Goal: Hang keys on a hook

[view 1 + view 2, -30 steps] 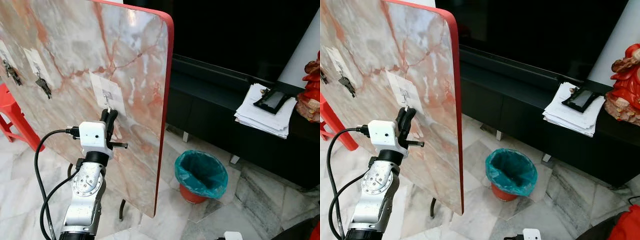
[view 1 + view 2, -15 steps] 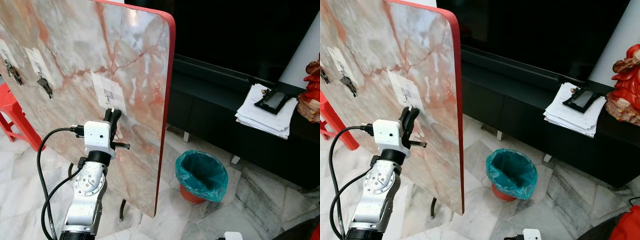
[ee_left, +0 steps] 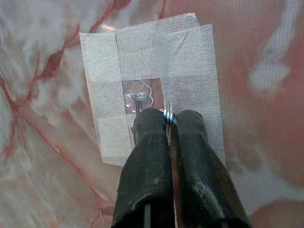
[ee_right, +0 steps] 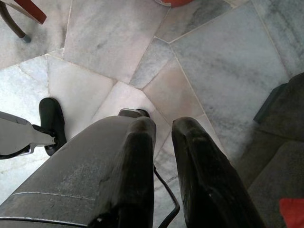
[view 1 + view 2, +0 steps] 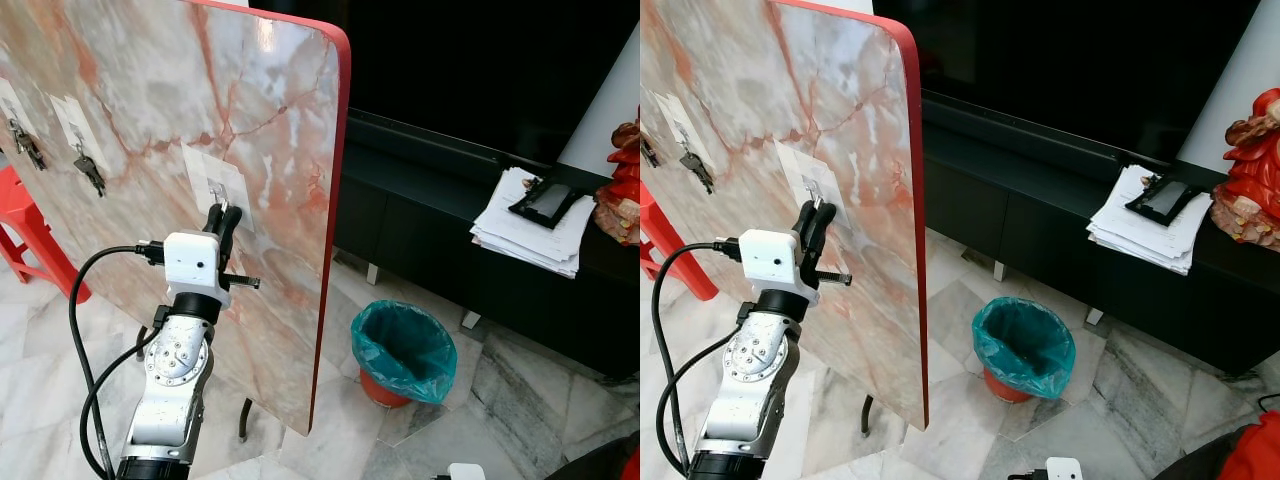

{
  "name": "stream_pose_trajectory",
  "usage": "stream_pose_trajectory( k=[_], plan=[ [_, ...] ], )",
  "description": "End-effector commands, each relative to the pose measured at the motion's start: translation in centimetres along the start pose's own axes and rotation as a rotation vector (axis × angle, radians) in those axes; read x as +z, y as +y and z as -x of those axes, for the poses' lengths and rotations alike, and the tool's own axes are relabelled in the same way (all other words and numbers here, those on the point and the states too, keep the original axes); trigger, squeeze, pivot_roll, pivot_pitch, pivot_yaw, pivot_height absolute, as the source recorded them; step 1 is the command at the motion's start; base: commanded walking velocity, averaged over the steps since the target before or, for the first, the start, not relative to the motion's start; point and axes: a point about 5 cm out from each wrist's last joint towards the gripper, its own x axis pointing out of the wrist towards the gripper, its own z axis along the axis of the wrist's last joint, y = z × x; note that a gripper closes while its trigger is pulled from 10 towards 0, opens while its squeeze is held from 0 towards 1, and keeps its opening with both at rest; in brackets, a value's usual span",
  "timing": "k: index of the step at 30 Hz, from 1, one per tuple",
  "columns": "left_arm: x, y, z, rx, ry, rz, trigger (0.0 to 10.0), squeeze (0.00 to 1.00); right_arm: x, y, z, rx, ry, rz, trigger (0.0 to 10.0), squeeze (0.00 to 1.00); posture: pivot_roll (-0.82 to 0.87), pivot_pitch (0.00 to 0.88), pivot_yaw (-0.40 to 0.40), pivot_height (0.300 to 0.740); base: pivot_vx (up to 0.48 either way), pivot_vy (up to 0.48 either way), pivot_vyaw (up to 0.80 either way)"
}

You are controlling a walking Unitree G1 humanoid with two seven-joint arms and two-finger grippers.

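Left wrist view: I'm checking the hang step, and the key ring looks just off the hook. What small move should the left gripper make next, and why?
Probably nudge the left gripper slightly sideways so the key ring comes over the clear hook, then ease it down. The fingers are shut on the ring, whose edge sits just beside the hook on its taped patch, not over it.

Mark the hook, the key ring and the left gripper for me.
hook (image 3: 138,98), left wrist view, clear base.
key ring (image 3: 168,115), left wrist view, metal edge between fingers.
left gripper (image 3: 169,124), left wrist view, midway between fingertips.
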Motion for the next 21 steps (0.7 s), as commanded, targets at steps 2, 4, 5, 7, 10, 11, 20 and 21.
stream_pose_trajectory(
  k=[2, 4, 5, 7, 10, 11, 20, 21],
  plan=[
    [0.74, 0.30, -0.25, 0.007, -0.026, -0.015, 10.0, 0.00, -0.90, 0.04, 0.14, 0.003, 0.036, 0.003, 10.0, 0.00, -0.05, 0.034, -0.049, 0.740, 0.000, 0.000, 0.00],
    [0.73, 0.32, -0.23, 0.008, -0.025, -0.015, 10.0, 0.00, -0.90, 0.04, 0.14, 0.003, 0.036, 0.002, 10.0, 0.00, -0.05, 0.034, -0.049, 0.740, 0.000, 0.000, 0.00],
    [0.70, 0.34, -0.22, 0.009, -0.023, -0.015, 10.0, 0.00, -0.90, 0.04, 0.14, 0.003, 0.036, 0.002, 10.0, 0.00, -0.05, 0.034, -0.049, 0.740, 0.000, 0.000, 0.00],
    [0.43, 0.53, -0.19, 0.030, -0.006, -0.014, 10.0, 0.00, -0.90, 0.03, 0.14, 0.004, 0.036, 0.003, 10.0, 0.00, -0.05, 0.035, -0.049, 0.740, 0.000, 0.000, 0.00],
    [0.25, 0.64, -0.17, 0.043, 0.003, -0.009, 10.0, 0.00, -0.90, 0.03, 0.14, 0.004, 0.036, 0.002, 10.0, 0.00, -0.05, 0.035, -0.049, 0.740, 0.000, 0.000, 0.00],
    [0.20, 0.68, -0.16, 0.046, 0.006, -0.008, 10.0, 0.00, -0.90, 0.03, 0.14, 0.004, 0.036, 0.003, 10.0, 0.00, -0.05, 0.035, -0.049, 0.740, 0.000, 0.000, 0.00],
    [-0.05, 0.86, -0.07, 0.062, 0.023, 0.002, 10.0, 0.00, -0.92, 0.02, 0.15, 0.004, 0.036, 0.004, 10.0, 0.00, -0.05, 0.036, -0.050, 0.740, 0.000, 0.000, 0.00],
    [-0.05, 0.86, -0.07, 0.062, 0.024, 0.002, 10.0, 0.00, -0.92, 0.02, 0.15, 0.004, 0.036, 0.004, 10.0, 0.00, -0.05, 0.036, -0.050, 0.740, 0.000, 0.000, 0.00]
  ],
)
